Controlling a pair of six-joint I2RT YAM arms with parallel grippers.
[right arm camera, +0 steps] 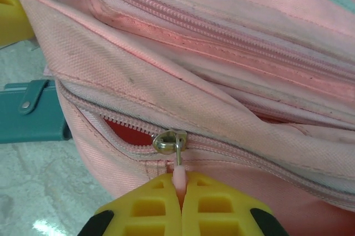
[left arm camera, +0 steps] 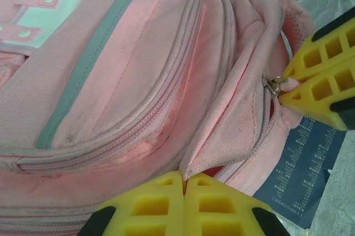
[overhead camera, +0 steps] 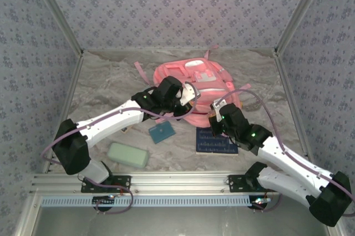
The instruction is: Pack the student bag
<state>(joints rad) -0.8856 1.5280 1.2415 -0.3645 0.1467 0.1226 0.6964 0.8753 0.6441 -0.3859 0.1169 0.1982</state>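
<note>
To the left of the left gripper [left arm camera: 184, 178], and apart from it, a pale green case [overhead camera: 127, 154] and a teal wallet [overhead camera: 161, 132] lay on the bench [overhead camera: 100, 81]. The left gripper was clenched on a raised fold of the student bag [overhead camera: 191, 78], just beside the zip track. The bag lay flat directly ahead of both grippers and spanned the gap between them, with its front pockets facing up. To the right, the right gripper [right arm camera: 180, 186] was closed on the pink pull tab [right arm camera: 178, 174] hanging from the metal zip slider [right arm camera: 169, 140]. A short opening to the left of the slider showed red lining. A dark blue booklet [overhead camera: 216, 142] lay beneath the right gripper, partly under the bag's edge. Assessment: the bag is soft and limp, so it is likely to bunch and drag rather than hold its shape. The fabric should be pinched close to the zip to keep the track taut. The tab is small and could slip, so the pull should run along the track.
</note>
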